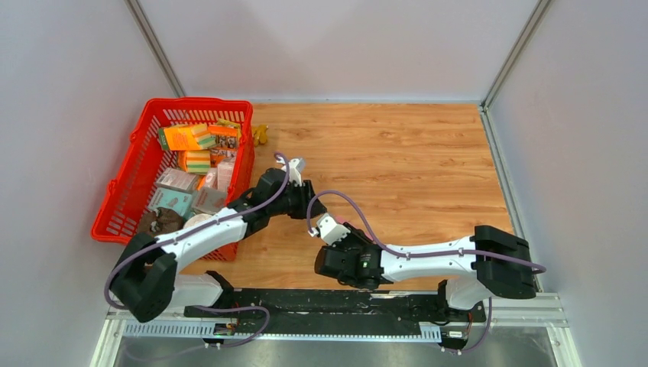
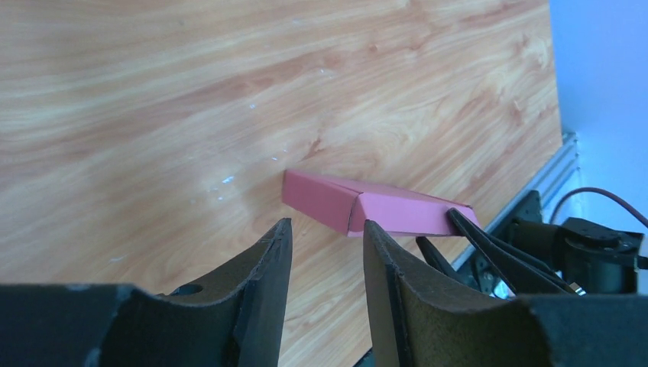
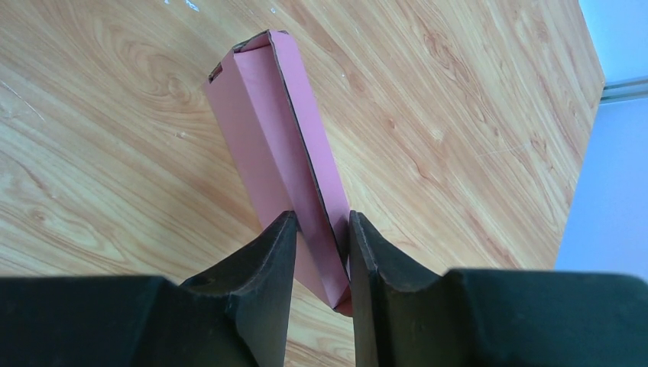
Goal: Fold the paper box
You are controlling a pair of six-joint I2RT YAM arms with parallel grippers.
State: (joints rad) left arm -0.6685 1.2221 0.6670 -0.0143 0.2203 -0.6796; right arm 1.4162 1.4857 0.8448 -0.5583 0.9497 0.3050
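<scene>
Paper box [image 3: 267,130], partly folded, is held up above the counter [image 3: 458,115], its near end pinched in the right hand [image 3: 321,222], its long axis running away toward the released left hand [image 2: 327,229], which is just short of the far end.

Near end of the paper box [image 3: 264,130] partly masked by the right pincer [image 3: 322,229].

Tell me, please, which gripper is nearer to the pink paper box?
Right. The right gripper clamps one end of the paper box; the left gripper hangs open just short of its other end, not touching.
</scene>
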